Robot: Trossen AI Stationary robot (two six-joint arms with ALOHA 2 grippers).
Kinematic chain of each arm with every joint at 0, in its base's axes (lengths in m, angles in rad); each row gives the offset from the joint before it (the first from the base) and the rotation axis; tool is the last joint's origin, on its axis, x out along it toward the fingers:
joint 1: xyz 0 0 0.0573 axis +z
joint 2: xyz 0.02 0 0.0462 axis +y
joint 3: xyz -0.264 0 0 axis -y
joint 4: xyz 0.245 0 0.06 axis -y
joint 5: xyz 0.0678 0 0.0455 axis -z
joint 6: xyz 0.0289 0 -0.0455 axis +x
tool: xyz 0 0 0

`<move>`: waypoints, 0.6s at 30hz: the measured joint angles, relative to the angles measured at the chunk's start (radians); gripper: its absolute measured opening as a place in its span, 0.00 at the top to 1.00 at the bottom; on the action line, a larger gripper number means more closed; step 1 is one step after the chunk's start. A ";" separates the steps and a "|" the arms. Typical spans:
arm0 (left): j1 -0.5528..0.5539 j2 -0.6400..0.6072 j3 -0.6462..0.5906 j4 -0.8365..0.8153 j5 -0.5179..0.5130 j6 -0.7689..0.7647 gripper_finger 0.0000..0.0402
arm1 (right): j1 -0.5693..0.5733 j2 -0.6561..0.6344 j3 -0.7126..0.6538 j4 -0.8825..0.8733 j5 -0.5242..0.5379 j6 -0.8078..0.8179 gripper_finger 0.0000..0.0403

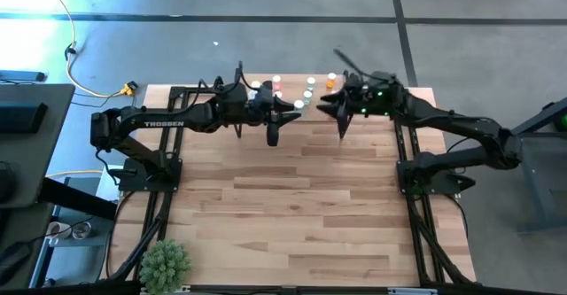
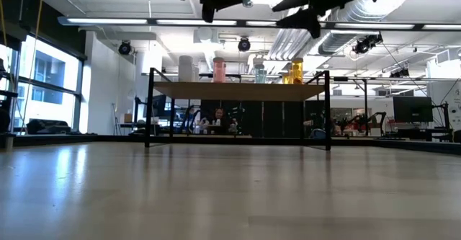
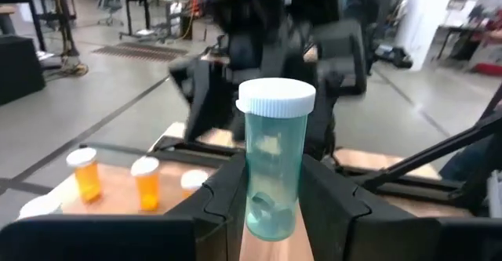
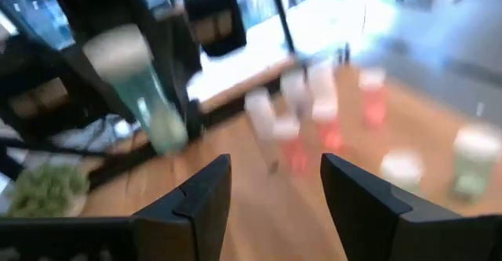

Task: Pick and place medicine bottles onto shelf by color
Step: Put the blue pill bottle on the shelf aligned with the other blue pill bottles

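Left gripper point(image 3: 271, 206) clamps 1 translucent green white-capped vial point(image 3: 273, 159) above the table; right gripper point(image 4: 274, 186), at 3 o'clock, gapes empty. Beyond, at 12 o'clock, the small light-wood shelf point(image 2: 238, 90) carries other vials; lowering off-line could topple them.

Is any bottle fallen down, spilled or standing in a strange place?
Nothing stands out. The bottles on the shelf stand upright, and the left hand holds a green bottle upright with its cap on.

Bottles point(image 1: 307, 92) crowding the shelf point(image 2: 238, 90); open tabletop point(image 1: 301, 206) in front.
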 joint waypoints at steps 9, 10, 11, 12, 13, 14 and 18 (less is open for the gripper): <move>-0.005 0.005 0.000 -0.042 -0.035 0.041 0.77 | -0.039 -0.066 0.000 0.305 -0.036 -0.124 0.53; -0.005 0.009 0.000 -0.043 -0.035 0.040 0.77 | -0.039 -0.066 0.000 0.343 -0.056 -0.131 0.53; -0.005 0.015 0.000 -0.042 -0.035 0.041 0.77 | -0.039 -0.064 0.000 0.382 -0.071 -0.137 0.53; -0.005 0.020 0.000 -0.043 -0.034 0.041 0.77 | -0.036 -0.063 0.001 0.415 -0.081 -0.140 0.53; -0.005 0.026 0.000 -0.043 -0.033 0.040 0.77 | -0.030 -0.060 0.001 0.437 -0.081 -0.139 0.53; -0.006 0.033 0.000 -0.043 -0.033 0.040 0.77 | -0.026 -0.058 0.001 0.447 -0.082 -0.139 0.53; -0.012 0.060 0.000 -0.044 -0.034 0.041 0.77 | -0.005 -0.056 0.001 0.438 -0.084 -0.134 0.53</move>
